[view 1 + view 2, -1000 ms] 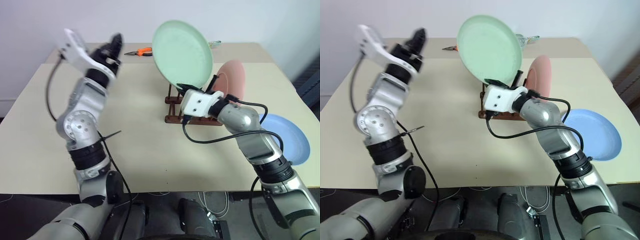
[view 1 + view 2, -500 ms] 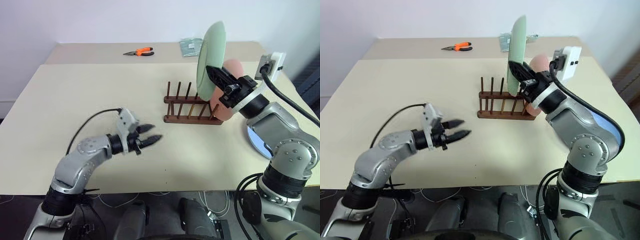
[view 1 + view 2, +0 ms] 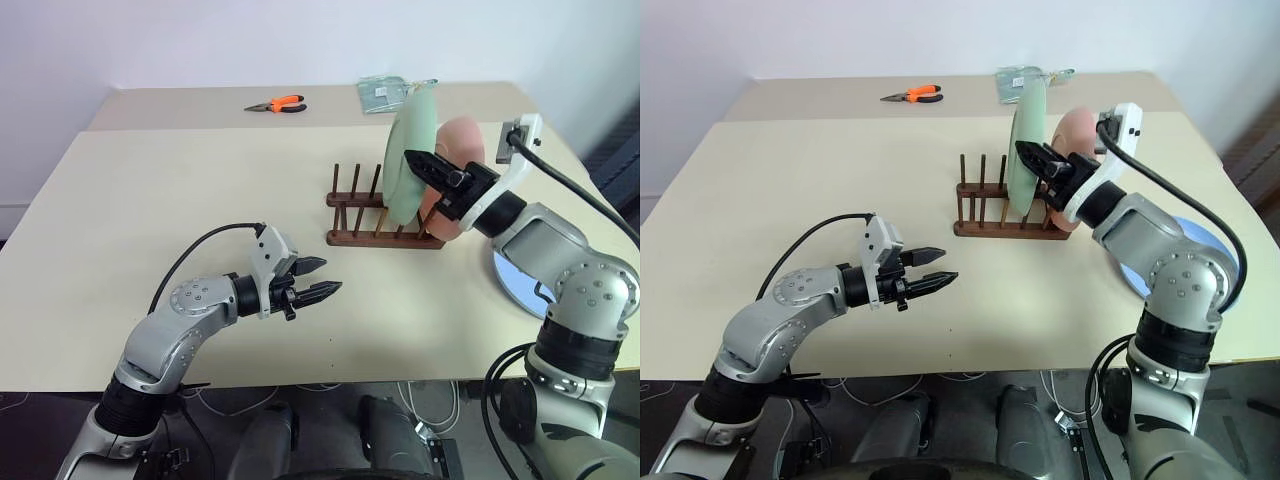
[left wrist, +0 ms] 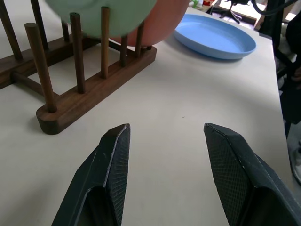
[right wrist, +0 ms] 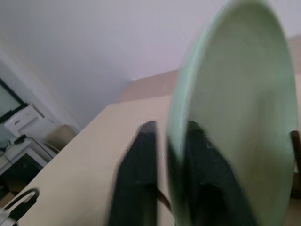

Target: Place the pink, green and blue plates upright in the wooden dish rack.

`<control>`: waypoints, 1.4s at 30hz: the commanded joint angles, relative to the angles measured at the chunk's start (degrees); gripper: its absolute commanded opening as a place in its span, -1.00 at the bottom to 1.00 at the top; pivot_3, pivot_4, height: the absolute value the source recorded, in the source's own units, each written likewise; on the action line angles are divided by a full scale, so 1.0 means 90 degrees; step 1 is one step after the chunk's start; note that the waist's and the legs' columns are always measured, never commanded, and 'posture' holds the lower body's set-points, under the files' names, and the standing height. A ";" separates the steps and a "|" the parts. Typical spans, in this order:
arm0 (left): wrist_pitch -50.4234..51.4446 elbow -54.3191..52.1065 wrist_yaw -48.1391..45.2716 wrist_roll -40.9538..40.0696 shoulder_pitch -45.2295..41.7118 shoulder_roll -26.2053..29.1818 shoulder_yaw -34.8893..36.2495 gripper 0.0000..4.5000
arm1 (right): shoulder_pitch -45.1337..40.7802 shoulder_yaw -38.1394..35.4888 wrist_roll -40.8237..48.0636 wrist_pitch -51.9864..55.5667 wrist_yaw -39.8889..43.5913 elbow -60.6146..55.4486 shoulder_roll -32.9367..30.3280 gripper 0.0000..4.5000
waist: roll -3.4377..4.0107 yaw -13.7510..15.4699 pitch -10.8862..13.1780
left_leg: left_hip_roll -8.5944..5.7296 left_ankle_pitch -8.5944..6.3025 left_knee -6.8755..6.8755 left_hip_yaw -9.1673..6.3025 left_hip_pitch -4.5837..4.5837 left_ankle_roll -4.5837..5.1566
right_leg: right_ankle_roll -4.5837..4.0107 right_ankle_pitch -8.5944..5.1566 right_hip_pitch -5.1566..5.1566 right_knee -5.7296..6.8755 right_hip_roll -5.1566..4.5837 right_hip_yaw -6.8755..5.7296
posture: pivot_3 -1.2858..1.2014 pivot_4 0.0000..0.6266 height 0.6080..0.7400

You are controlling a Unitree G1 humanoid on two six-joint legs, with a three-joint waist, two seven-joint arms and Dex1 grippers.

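The green plate is on edge in the wooden dish rack, its lower rim down between the pegs near the rack's right end. The right end effector is at the plate's rim, one black finger on each face; in the right wrist view a narrow gap shows between the left-hand finger and the rim, so whether the fingers clamp the plate or have just let go of it cannot be told. The pink plate stands upright just behind the green one, at the rack's right end, the two close together. The blue plate lies flat on the beige surface to the right of the rack, partly hidden behind the right arm in the head views.

The left end effector hangs low over the surface in front of and to the left of the rack, pointing toward it, its two fingers spread apart with nothing between them. The rack's left-hand pegs stand empty.

Orange-handled pliers and a small packet lie at the far edge of the surface, well apart from the rack
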 commanded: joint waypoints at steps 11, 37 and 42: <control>-0.0105 -0.0126 -0.0117 0.0256 -0.0050 0.0018 -0.0243 0.14 | 0.1135 -0.1680 -0.1634 -0.1671 0.2216 0.0203 -0.2801 0.52 | -0.0018 0.0126 -0.0001 | -0.0001 -0.0007 0.0009 0.0001 -0.0003 0.0010 | 0.0029 -0.0019 0.0020 -0.0017 -0.0004 -0.0002 | 0.03 -0.52 1.00; -0.0200 0.0192 -0.0384 0.0497 -0.0395 -0.0163 -0.0290 0.14 | 0.3099 -0.0029 -0.5347 -0.3576 0.1891 0.0285 -0.2511 -0.98 | 0.0010 0.0054 0.0005 | 0.0002 -0.0013 0.0017 0.0035 0.0005 0.0018 | 0.0033 -0.0022 0.0016 -0.0016 -0.0013 0.0016 | 0.03 -0.52 1.00; -0.0295 0.0268 -0.0362 0.0540 -0.0354 -0.0187 -0.0232 0.14 | 0.0613 -0.0597 -0.4264 -0.3321 0.1326 -0.0180 -0.2054 -0.98 | 0.0036 0.0010 0.0017 | 0.0002 -0.0012 0.0013 0.0026 0.0003 0.0019 | 0.0033 -0.0019 0.0014 -0.0013 -0.0010 0.0012 | 0.03 -0.52 1.00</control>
